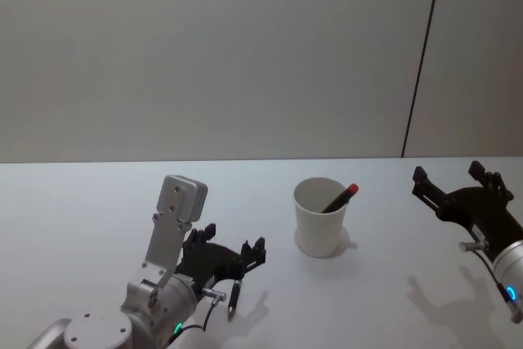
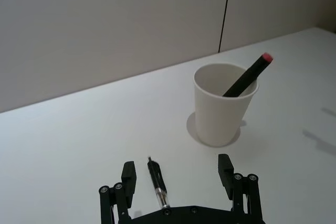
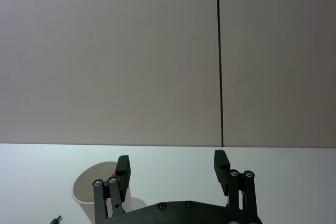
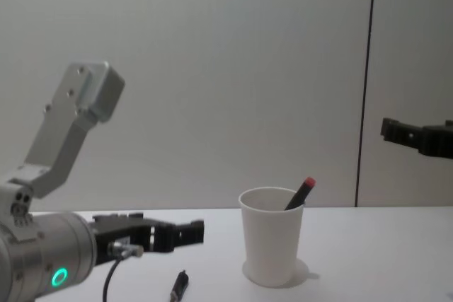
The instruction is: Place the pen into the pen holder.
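Note:
The pen holder, a white paper cup (image 1: 319, 220) (image 2: 223, 106) (image 4: 272, 240) (image 3: 89, 191), stands upright mid-table. A dark pen with a red end (image 1: 341, 198) (image 2: 247, 75) (image 4: 299, 193) leans inside it. A second dark pen (image 1: 232, 298) (image 2: 158, 184) (image 4: 178, 286) lies flat on the table to the cup's left. My left gripper (image 1: 237, 243) (image 2: 177, 170) (image 4: 187, 233) hovers open just above this pen, which lies between its fingers, untouched. Raised to the right of the cup, my right gripper (image 1: 449, 176) (image 3: 172, 165) (image 4: 410, 134) is open and holds nothing.
The white table (image 1: 392, 284) is bare around the cup. A plain wall with a dark vertical seam (image 1: 421, 63) rises behind the table's far edge.

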